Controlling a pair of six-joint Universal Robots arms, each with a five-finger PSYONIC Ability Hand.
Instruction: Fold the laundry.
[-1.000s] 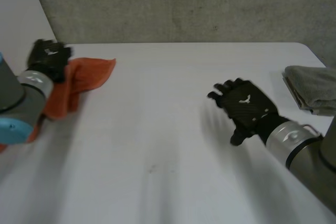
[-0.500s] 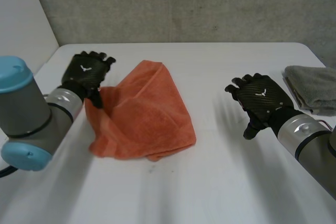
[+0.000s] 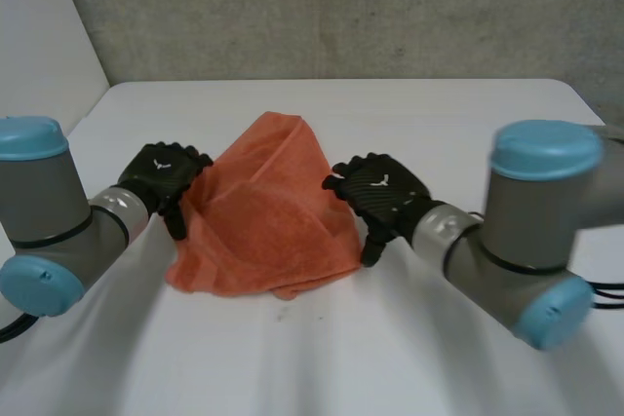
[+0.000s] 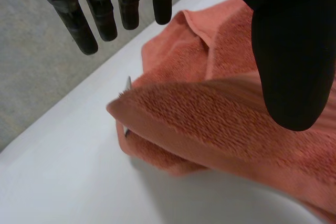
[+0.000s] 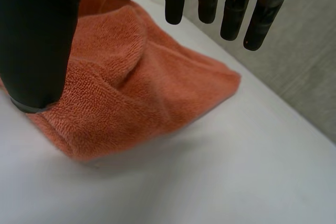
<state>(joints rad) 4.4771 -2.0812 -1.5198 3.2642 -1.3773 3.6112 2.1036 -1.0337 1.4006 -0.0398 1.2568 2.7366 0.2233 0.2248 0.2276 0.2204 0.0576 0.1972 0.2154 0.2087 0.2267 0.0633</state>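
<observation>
An orange towel [image 3: 263, 211] lies crumpled in a loose heap on the middle of the white table [image 3: 390, 104]. My left hand [image 3: 158, 174] is at the heap's left edge, fingers straight and spread, holding nothing. In the left wrist view the left hand [image 4: 289, 51] hovers over a folded rim of the towel [image 4: 220, 114]. My right hand [image 3: 382, 192] is at the heap's right edge, also open. In the right wrist view the right hand [image 5: 37, 35] has its thumb over the towel [image 5: 131, 87] and its fingers straight beyond it.
A grey concrete wall [image 3: 341, 7] stands behind the table's far edge. Bare white tabletop lies in front of the towel and to the left behind the left arm; folded grey cloth lies at the right behind the right arm.
The left hand brought the orange towel from the far left to the table's middle, let it go and opened. The right hand has moved left to the towel's right edge.
</observation>
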